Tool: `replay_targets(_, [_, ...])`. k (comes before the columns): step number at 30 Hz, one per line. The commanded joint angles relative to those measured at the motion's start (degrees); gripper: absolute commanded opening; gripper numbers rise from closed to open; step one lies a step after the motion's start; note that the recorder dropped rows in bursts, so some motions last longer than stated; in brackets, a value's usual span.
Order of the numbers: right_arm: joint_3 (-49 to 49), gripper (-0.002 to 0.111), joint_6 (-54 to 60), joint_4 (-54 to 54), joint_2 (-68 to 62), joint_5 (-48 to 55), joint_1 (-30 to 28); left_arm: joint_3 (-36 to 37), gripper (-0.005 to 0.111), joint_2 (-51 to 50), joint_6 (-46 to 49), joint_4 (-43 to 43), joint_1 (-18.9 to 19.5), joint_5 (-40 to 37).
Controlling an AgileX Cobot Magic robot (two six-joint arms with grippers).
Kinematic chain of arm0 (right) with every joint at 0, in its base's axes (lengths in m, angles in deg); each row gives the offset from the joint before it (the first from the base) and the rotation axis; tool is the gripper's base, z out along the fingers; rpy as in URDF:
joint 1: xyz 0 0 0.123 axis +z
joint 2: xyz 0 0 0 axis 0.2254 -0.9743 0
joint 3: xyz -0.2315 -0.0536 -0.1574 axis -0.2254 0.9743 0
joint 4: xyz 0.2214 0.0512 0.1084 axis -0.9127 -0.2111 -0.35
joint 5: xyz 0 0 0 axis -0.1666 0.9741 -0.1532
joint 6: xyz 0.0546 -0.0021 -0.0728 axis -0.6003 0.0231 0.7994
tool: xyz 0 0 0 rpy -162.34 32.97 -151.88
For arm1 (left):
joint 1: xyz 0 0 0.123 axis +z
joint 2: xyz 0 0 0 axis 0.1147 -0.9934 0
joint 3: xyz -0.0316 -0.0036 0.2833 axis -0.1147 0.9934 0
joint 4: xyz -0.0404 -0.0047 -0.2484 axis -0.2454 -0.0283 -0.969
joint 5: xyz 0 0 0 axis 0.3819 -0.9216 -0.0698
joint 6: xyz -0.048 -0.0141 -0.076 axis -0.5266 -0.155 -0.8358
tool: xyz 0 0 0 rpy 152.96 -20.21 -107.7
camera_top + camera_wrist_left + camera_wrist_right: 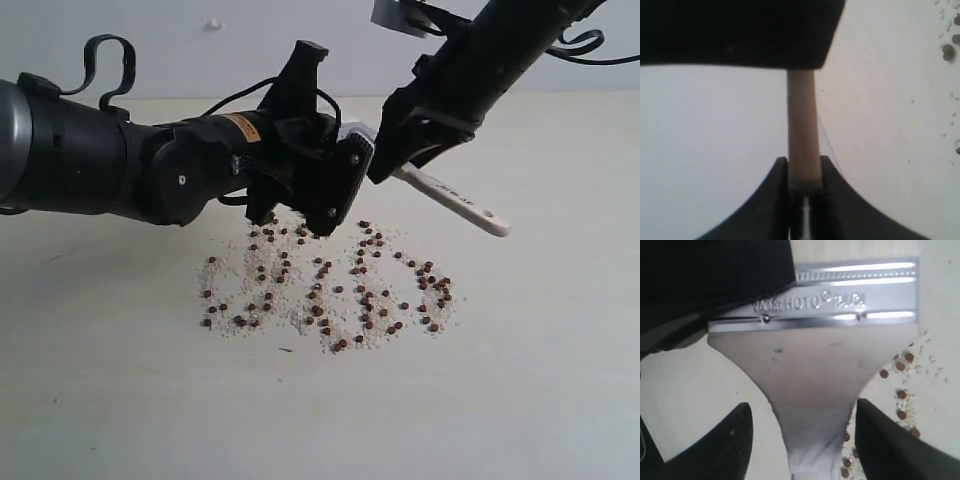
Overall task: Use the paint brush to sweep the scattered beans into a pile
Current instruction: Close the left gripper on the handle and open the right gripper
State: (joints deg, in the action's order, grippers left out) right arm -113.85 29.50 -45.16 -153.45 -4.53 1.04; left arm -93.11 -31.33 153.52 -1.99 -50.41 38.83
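In the exterior view the left gripper (335,200) reaches in from the left and meets the right gripper (395,160), which comes down from the far right. Both sit at the paint brush (455,197), held above the table (120,400). Its pale handle slants out to the right, hole end lowest; the head is mostly hidden behind the grippers. The beans (330,290) lie scattered in a broad patch among whitish crumbs, just nearer than the grippers, mid-table.

In the left wrist view the left gripper (804,167) is clamped on the paint brush (803,130), seen edge-on, both fingers pressed against the wood. A few beans (948,50) show at the edge.

In the right wrist view the right gripper (802,407) stands released, its fingers (715,445) spread either side of the handle's neck. The paint brush (810,365) shows its silver band and wooden shoulder, with beans (900,366) on the table beside it
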Motion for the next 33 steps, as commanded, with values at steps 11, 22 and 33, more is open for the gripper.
replay_targets(11, [-0.35,0.057,-8.00,13.16,0.21,-0.25,-0.04,0.27,0.000,0.10,4.70,-6.42,-0.14,1.26])
replay_targets(22, [-0.35,0.057,-8.01,13.40,4.41,-0.25,-0.04,0.12,0.000,0.10,5.48,-8.31,-0.14,1.97])
replay_targets(33, [-0.35,0.057,-8.14,17.93,11.21,-0.25,-0.04,-1.22,0.000,0.10,9.78,-18.27,1.28,1.73])
